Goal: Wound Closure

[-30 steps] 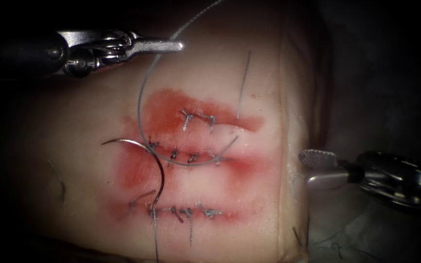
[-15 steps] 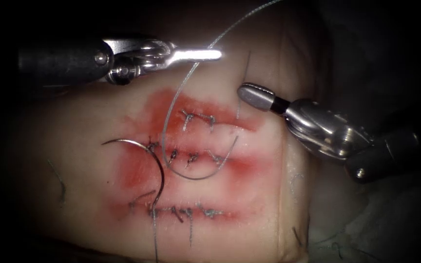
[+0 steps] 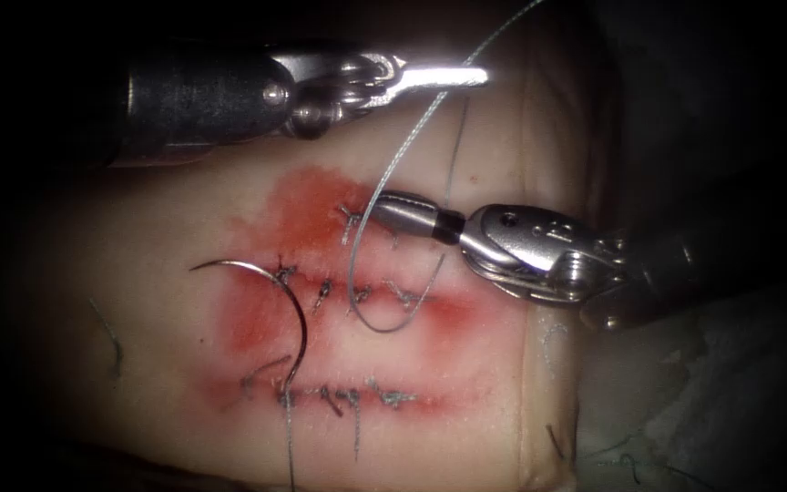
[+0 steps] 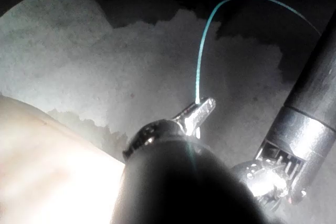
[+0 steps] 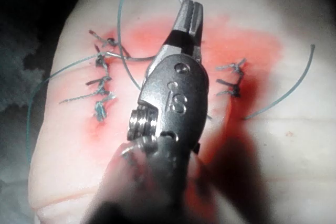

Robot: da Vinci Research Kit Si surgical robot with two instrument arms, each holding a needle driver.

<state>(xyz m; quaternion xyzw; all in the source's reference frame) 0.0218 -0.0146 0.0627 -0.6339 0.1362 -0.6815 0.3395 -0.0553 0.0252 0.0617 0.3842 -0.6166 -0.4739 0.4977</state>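
Observation:
The tissue (image 3: pixel 138 301) carries three stitched cuts with red fluid around them. At the left ends of the middle and lower cuts the curved needle (image 3: pixel 301 323) lies on the surface, and neither tool holds it. My left tool (image 3: pixel 477 75) reaches over the far edge, shut on the thread (image 3: pixel 407 137), which also meets its tip (image 4: pixel 203 107) in the left wrist view. From there the thread drops into a loop (image 3: pixel 384 326) at the middle cut. My right tool (image 3: pixel 383 206) comes in from the right, jaws shut, tip touching the loop near the top cut; (image 5: pixel 190 9) shows nothing between them.
Short cut ends of thread (image 3: pixel 453 150) stick up from the stitches. A pale cloth (image 3: pixel 685 410) lies right of the tissue's edge. In the left wrist view the right tool's shaft (image 4: pixel 310 108) stands close beside my left tool.
My left tool has moved right with the thread, narrowing the loop. The right tool has swung in from the right edge, across the tissue, to the loop.

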